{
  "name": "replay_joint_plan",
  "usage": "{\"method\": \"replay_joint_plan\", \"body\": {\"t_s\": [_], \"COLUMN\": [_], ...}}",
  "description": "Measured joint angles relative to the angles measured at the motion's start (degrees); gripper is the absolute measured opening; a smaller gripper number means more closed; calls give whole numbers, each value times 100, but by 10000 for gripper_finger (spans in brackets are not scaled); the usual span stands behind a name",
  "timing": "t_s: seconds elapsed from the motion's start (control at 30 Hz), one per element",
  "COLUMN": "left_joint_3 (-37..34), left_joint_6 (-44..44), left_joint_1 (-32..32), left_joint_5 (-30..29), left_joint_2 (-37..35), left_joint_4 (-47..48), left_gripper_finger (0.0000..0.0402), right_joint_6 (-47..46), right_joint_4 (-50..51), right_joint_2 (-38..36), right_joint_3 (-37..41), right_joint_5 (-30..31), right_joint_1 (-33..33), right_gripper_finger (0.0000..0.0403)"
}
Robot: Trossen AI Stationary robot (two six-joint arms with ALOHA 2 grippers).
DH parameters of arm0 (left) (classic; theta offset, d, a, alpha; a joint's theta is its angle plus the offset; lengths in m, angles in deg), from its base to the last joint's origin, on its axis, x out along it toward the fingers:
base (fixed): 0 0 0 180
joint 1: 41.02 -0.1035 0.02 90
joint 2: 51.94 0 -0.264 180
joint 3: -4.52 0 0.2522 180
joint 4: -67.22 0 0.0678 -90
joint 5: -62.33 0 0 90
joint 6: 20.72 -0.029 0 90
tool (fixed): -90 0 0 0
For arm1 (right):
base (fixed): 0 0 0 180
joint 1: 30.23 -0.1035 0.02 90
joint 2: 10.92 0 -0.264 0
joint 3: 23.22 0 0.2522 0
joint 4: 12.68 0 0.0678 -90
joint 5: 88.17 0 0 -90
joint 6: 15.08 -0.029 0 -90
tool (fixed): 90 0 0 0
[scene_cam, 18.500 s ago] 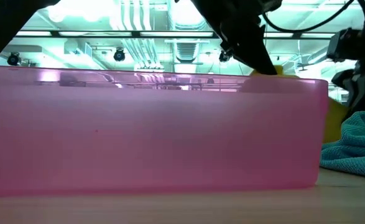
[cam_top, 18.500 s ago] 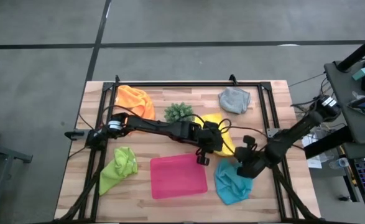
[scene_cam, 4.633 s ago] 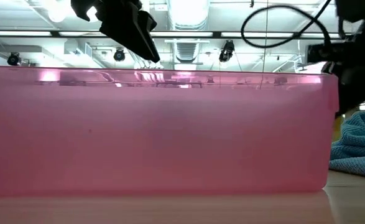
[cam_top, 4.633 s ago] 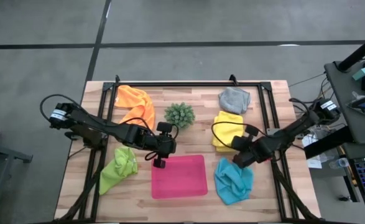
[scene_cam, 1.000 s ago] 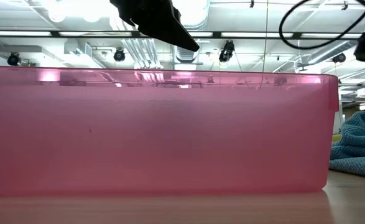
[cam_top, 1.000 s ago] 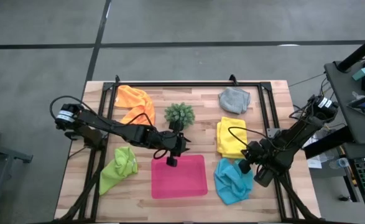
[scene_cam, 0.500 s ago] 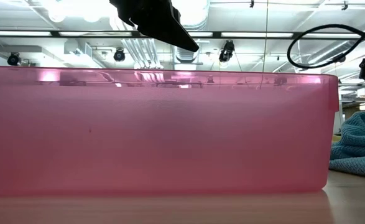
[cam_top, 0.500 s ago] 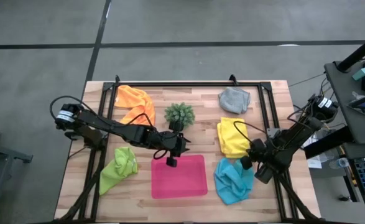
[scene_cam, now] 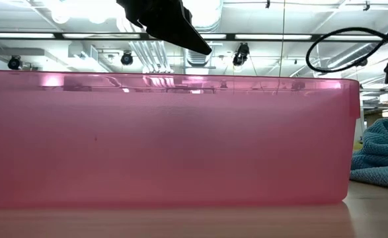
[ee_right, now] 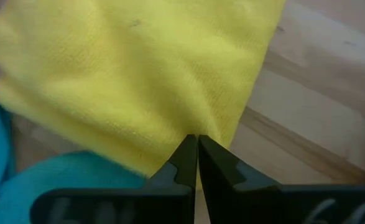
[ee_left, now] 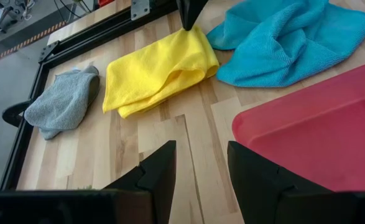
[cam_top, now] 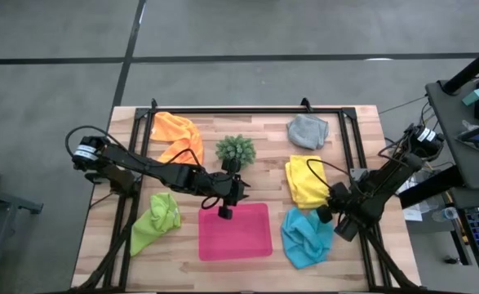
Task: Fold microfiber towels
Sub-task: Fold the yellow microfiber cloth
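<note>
High view: a folded yellow microfiber towel lies at about 3 o'clock from the table's centre, between a bunched grey fuzzy towel toward 1 o'clock and a crumpled light blue fuzzy towel toward 5 o'clock. The right gripper sits at the yellow towel's 5 o'clock corner; the right wrist view alone shows its fingers pressed together, tips at the cloth's edge, though whether fabric is pinched cannot be told. The left gripper hovers at the 12 o'clock rim of the flat rigid pink rectangular tray; only the left wrist view shows its jaws parted and empty. Such cloth is probably light, limp and fuzzy, best taken at a corner or hem. The low view shows mostly the tray's wall.
</note>
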Motion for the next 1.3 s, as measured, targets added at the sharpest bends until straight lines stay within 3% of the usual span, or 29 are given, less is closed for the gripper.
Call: {"method": "replay_joint_plan", "body": {"t_s": [0.17,0.47,0.63,0.77,0.93,1.13,1.3], "left_joint_3": [0,0,0,0,0,0,0], "left_joint_6": [-4,-21,-202,-389,-436,-462,-579], "left_joint_1": [-2,-31,-48,-57,-63,-63,-65], "left_joint_5": [0,0,0,-1,-2,-2,-2], "left_joint_2": [0,0,0,0,0,0,0], "left_joint_4": [-2,-2,-2,-32,-39,-38,-47], "left_gripper_finger": [129,129,129,129,129,129,129], "right_joint_6": [88,639,1540,2405,2666,2756,2996], "right_joint_4": [277,213,-624,-1619,-1762,-1762,-1928], "right_joint_2": [0,0,0,0,2,2,113], "right_joint_3": [-296,-718,-836,-839,-917,-949,-989], "right_joint_5": [35,964,972,498,-111,-155,-111], "right_joint_1": [1,303,899,1548,2276,2710,2976], "right_gripper_finger": [8,9,14,46,106,161,170]}}
